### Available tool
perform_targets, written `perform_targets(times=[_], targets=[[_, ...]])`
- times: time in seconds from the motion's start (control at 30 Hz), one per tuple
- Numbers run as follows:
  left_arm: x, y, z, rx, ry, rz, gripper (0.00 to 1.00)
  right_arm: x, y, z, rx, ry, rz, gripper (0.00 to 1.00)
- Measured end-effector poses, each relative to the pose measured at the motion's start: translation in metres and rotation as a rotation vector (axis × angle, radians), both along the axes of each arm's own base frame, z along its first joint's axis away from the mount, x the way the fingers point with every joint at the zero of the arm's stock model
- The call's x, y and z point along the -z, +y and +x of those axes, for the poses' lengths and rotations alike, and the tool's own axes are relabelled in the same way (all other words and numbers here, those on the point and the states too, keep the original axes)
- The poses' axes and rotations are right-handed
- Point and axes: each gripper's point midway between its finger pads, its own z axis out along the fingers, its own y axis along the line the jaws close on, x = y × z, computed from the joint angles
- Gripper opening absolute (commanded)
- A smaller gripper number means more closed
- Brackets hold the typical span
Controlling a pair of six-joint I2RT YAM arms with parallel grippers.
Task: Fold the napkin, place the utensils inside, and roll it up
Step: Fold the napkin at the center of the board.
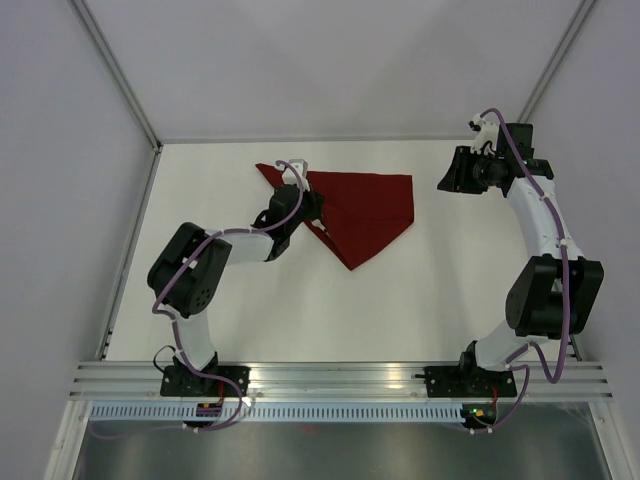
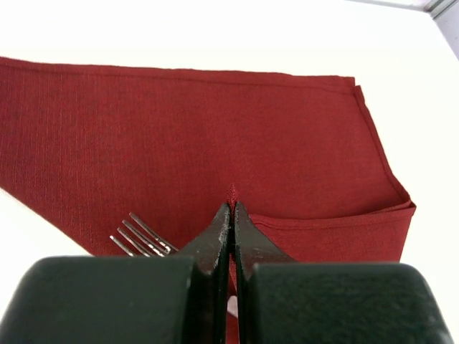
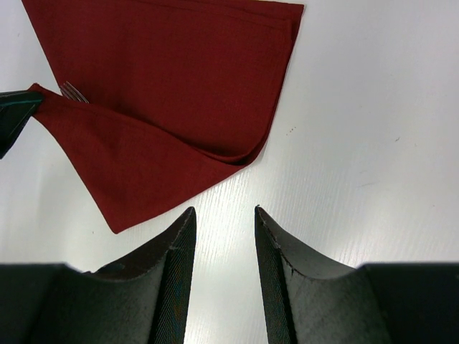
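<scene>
The dark red napkin (image 1: 370,205) lies folded into a triangle at the middle back of the table. My left gripper (image 1: 310,210) is shut on a corner flap of it (image 2: 232,192), with a thin strip of cloth pinched between the jaws. The flap is drawn over the fork. Only the fork's tines (image 2: 140,238) and a bit of its handle show, the tines on the cloth just left of my left fingers. They also show in the right wrist view (image 3: 72,91). My right gripper (image 3: 224,209) is open and empty, above bare table to the right of the napkin (image 3: 165,72), at the right in the top view (image 1: 452,175).
The white table (image 1: 250,310) has grey walls at its left, back and right. A metal rail (image 1: 340,378) runs along the near edge by the arm bases. The left gripper's fingertip (image 3: 14,115) shows at the left edge of the right wrist view.
</scene>
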Motion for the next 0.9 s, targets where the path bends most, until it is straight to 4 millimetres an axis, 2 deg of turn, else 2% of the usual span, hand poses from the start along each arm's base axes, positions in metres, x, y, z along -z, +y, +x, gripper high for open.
perform_targets(times=[0.43, 0.53, 0.77, 0.9], targets=[[0.022, 0.014, 0.007, -0.021, 0.073, -0.024, 0.06, 0.006, 0.0, 0.001, -0.001, 0.014, 0.002, 0.44], [0.025, 0.019, 0.009, -0.033, 0.086, -0.027, 0.13, 0.006, 0.0, 0.001, -0.001, 0.015, 0.002, 0.44], [0.029, 0.023, 0.013, -0.043, 0.116, -0.035, 0.42, 0.006, 0.0, 0.001, -0.001, 0.015, 0.002, 0.44], [0.026, 0.025, 0.017, -0.044, 0.116, -0.041, 0.49, 0.006, 0.0, 0.001, -0.001, 0.015, 0.002, 0.44]])
